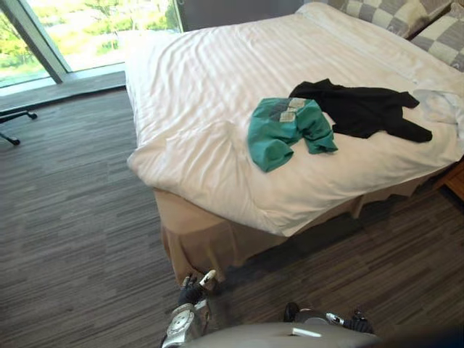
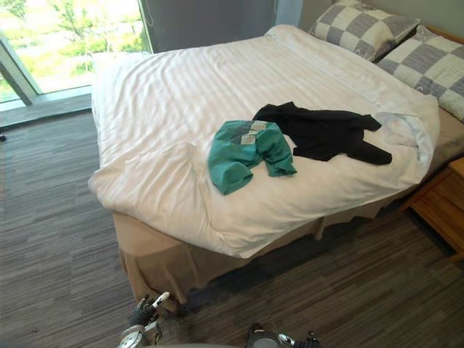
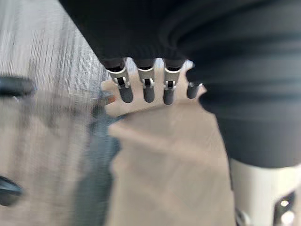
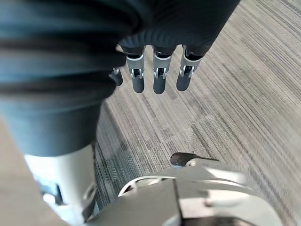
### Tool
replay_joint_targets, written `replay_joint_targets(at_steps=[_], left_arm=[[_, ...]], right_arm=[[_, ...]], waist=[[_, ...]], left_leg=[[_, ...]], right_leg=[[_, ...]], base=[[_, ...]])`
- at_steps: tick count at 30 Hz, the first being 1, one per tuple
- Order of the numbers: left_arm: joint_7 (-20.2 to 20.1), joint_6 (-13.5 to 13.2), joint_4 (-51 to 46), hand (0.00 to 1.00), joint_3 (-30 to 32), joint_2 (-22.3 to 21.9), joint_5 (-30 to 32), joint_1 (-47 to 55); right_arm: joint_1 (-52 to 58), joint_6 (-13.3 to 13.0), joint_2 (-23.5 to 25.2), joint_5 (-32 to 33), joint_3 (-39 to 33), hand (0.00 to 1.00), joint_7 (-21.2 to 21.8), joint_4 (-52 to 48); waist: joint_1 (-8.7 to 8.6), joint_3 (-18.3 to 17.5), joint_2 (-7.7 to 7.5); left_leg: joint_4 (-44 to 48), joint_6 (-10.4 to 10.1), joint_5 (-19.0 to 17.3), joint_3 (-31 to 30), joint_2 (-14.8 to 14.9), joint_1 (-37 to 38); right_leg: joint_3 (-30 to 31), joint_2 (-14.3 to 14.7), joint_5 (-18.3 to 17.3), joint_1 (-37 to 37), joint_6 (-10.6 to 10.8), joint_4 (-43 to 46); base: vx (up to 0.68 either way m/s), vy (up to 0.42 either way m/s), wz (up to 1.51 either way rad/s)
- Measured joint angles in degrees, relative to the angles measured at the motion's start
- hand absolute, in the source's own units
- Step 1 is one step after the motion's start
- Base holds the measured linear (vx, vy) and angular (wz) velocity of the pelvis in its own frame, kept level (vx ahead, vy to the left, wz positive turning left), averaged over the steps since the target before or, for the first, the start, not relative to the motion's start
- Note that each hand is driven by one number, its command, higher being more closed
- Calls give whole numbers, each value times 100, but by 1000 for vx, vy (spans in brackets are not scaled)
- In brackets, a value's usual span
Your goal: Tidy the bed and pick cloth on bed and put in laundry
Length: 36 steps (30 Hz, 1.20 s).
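A teal cloth lies crumpled on the white duvet, a black garment touching it at 2 o'clock; checked pillows lie beyond at 1, a wooden nightstand at 3. Both hands hang empty, fingers straight: left hand before the beige bed skirt, right hand over carpet.

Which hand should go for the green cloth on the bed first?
Right, probably. The left hand and right hand both hang low, open, empty; the green cloth lies on the bed nearer the right side, the black cloth further right.
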Motion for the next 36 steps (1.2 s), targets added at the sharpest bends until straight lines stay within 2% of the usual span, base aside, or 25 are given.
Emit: replay_joint_targets(at_steps=[2, 4, 8, 11, 15, 17, 19, 22, 23, 24, 26, 28, 32, 34, 36], left_arm=[[289, -111, -104, 0, 295, 34, -489, 40], [666, -257, -119, 0, 875, 81, -1267, 39], [811, -518, -131, 0, 1864, 234, -2488, 28], [1051, -783, -465, 0, 2404, 337, -2560, -61], [1477, -1050, -1241, 0, 3207, 727, -2534, -370], [1770, -1085, -1833, 0, 3422, 1115, -2159, -625], [2011, -1094, -2449, 0, 3423, 1488, -1459, -816], [2404, -1033, -3800, 0, 3292, 1971, 371, -1207], [2440, -983, -3971, 0, 3214, 2054, 655, -1280], [2403, -863, -4289, 0, 3035, 2216, 1200, -1472], [2280, -699, -4559, 0, 2811, 2329, 1583, -1649], [1991, -443, -4840, 0, 2443, 2376, 2254, -1824], [1573, -109, -5107, 0, 1747, 2455, 3175, -1910], [1423, 135, -5114, 0, 1431, 2512, 3653, -2015], [1308, 517, -5092, 0, 980, 2644, 4184, -2258]], right_arm=[[-11, 73, -25, -3, 122, 0, 2, -4], [4, 183, -44, -2, 125, 0, 4, -4], [16, 227, -102, -22, 118, 0, 83, -3], [51, 222, -102, -75, 113, 0, 131, -2], [159, 215, -47, -177, 114, 0, 202, -16], [254, 152, -25, -177, 111, 0, 208, -128], [299, 143, -17, -170, 85, 0, 211, -193], [500, 34, 2, -166, -51, 0, 210, -351], [528, 23, 2, -166, -91, 0, 211, -347], [609, -43, -1, -167, -154, 0, 215, -351], [648, -96, 2, -170, -221, 0, 219, -351], [688, -101, 6, -170, -304, 0, 220, -346], [704, -100, 30, -167, -357, 0, 220, -352], [725, -99, 37, -166, -359, 0, 221, -356], [745, -90, 55, -167, -377, 0, 235, -458]], waist=[[39, -15, -19], [158, -31, -5], [166, -131, 99], [170, -210, 89], [261, -328, 39], [267, -342, 28], [266, -346, 30], [270, -482, 104], [265, -549, 97], [266, -664, 155], [268, -719, 154], [264, -784, 187], [258, -805, 179], [227, -839, 161], [162, -822, 117]], left_leg=[[-65, -49, 28, -63, 8, 8], [-75, -85, 59, -62, 25, 0], [-194, -119, 79, -102, 42, -20], [-277, -120, 80, -236, 55, -90], [-294, -99, 100, -327, 80, -119], [-349, -89, 122, -370, 84, -111], [-385, -85, 155, -365, 80, -128], [-425, -103, 202, -364, 73, -199], [-414, -111, 210, -357, 72, -212], [-404, -114, 212, -332, 70, -256], [-366, -118, 214, -226, 65, -259], [-345, -119, 214, -126, 57, -241], [-245, -119, 215, 157, 50, -219], [-246, -119, 214, 293, 42, -227], [-285, -139, 197, 479, 61, -197]], right_leg=[[-95, 39, 88, 114, 2, -202], [-148, 46, 86, 130, -1, -204], [-364, 53, 86, 136, -1, -234], [-566, 48, 87, 136, -2, -236], [-715, 44, 88, 177, -5, -238], [-767, 43, 86, 207, -5, -238], [-768, 43, 87, 169, -5, -238], [-775, 44, 97, 84, -14, -238], [-771, 44, 106, 66, -28, -238], [-761, 44, 125, 11, -57, -238], [-733, 37, 139, 0, -74, -238], [-632, 36, 171, -27, -95, -238], [-367, 43, 270, -112, -154, -239], [-218, 57, 308, -201, -164, -239], [-71, 112, 360, -284, -189, -240]], base=[[-21, -29, 24], [-45, -21, 11], [-64, -14, 18], [-84, 3, 35], [-87, -8, 19], [-59, -1, 11], [-39, 10, 1], [14, 10, 0], [69, 42, -1], [53, 34, -4], [39, 43, -10], [3, 36, -19], [-48, 18, -37], [-88, 0, -37], [-123, -19, -41]])
